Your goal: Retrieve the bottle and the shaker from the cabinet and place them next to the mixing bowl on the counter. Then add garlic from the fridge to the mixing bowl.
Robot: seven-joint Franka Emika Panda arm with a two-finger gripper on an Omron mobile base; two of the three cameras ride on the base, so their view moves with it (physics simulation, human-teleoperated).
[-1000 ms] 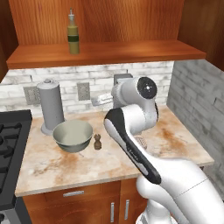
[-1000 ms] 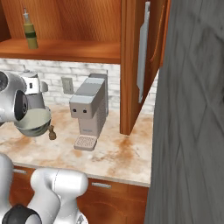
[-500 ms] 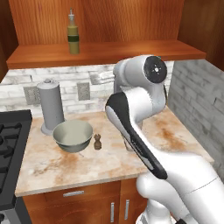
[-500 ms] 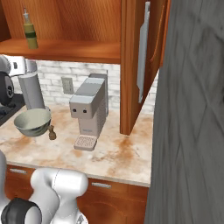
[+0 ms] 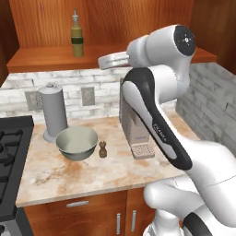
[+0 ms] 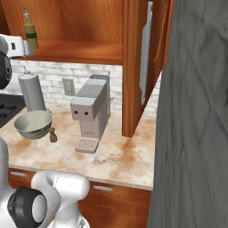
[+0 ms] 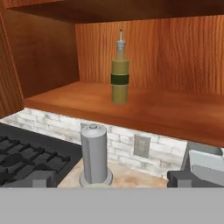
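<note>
The bottle point(image 5: 76, 37) point(image 6: 30, 32) point(image 7: 120, 74), olive with a dark band and a thin spout, stands upright on the open cabinet's shelf point(image 5: 55, 59). On the counter, a small brown shaker point(image 5: 103, 149) point(image 6: 53, 135) stands just right of the pale green mixing bowl point(image 5: 77, 142) point(image 6: 33, 124). My gripper point(image 5: 100, 61) point(image 7: 113, 180) is raised to shelf height, right of the bottle and apart from it. It is open, with its fingertips point(image 7: 40, 178) wide apart and nothing between them. The garlic is out of view.
A grey cylinder point(image 5: 54, 113) point(image 7: 94, 153) stands behind the bowl. A coffee machine point(image 6: 91, 111) sits mid-counter, and a stove point(image 5: 9, 152) lies to the left. The cabinet door point(image 6: 149, 49) hangs open. A tall grey panel point(image 6: 196, 111) closes the right side.
The arm has swung up from counter height to shelf level, bringing the open gripper level with the bottle. Bottle, shaker and bowl have stayed put.
</note>
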